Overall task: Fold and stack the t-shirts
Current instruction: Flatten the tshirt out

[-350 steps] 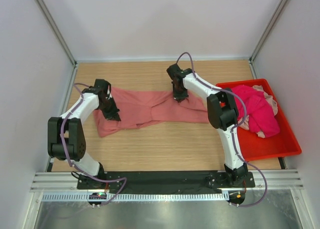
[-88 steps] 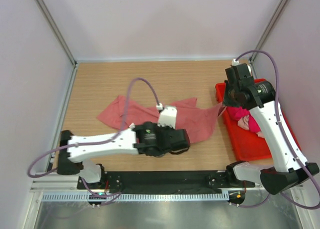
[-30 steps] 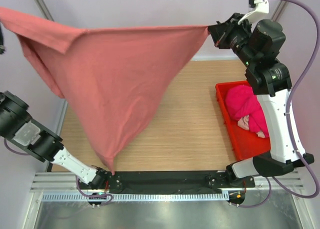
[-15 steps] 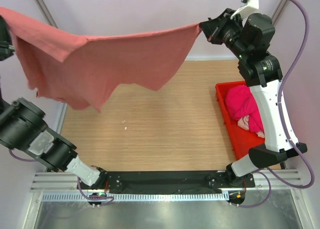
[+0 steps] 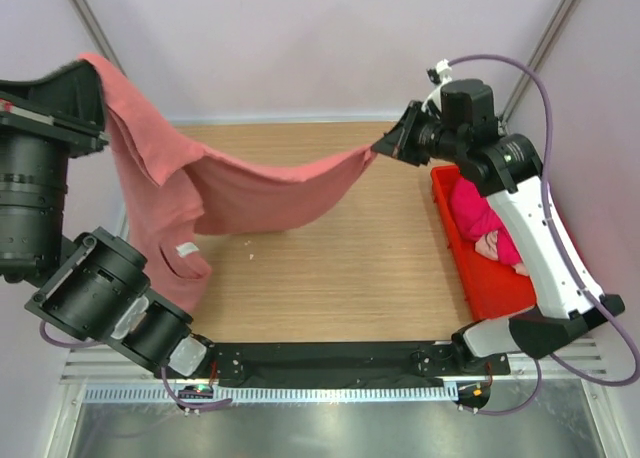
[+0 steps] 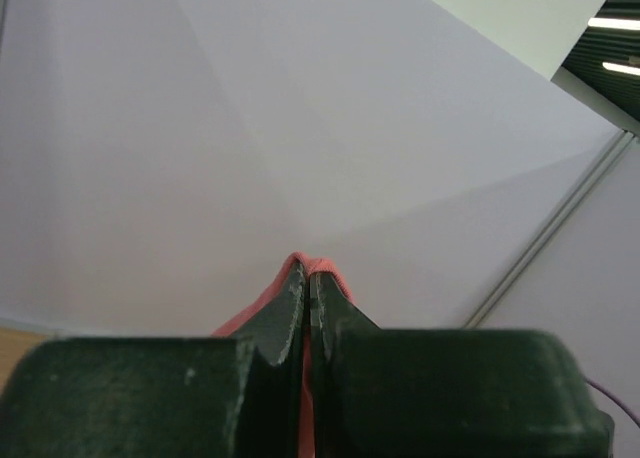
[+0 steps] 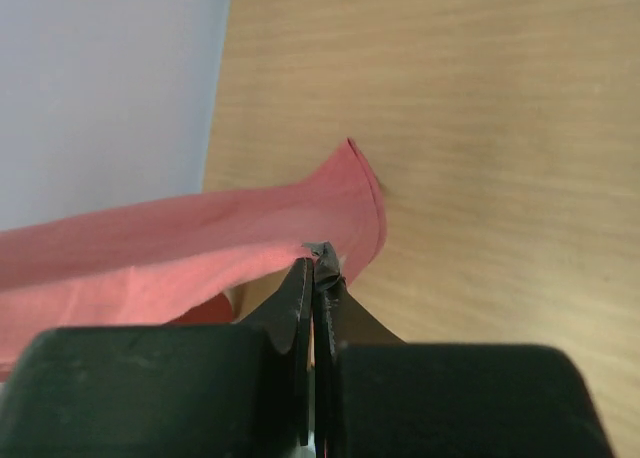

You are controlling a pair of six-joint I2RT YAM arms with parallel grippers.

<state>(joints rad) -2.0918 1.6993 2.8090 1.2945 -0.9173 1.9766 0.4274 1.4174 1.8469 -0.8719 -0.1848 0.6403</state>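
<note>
Held up in air: salmon t-shirt [image 5: 250, 183], stretched between both arms, middle sagging above desk [image 5: 350, 268]. Left fingers [image 6: 287, 313] pinched tight on one edge, high at left; cloth drapes down beside left arm. Right fingers [image 7: 296, 300] pinched tight on opposite corner, lower, near red bin [image 5: 485, 290]. Magenta t-shirt [image 5: 482, 203] and pale pink t-shirt [image 5: 490, 246] bunched in bin.

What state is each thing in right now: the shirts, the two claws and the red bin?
salmon shirt, held in the air by two corners, sagging, unfolded.
left gripper, shut on the salmon shirt.
right gripper, shut on the salmon shirt.
magenta shirt, crumpled in the red bin.
red bin, upright, partly filled.
</note>
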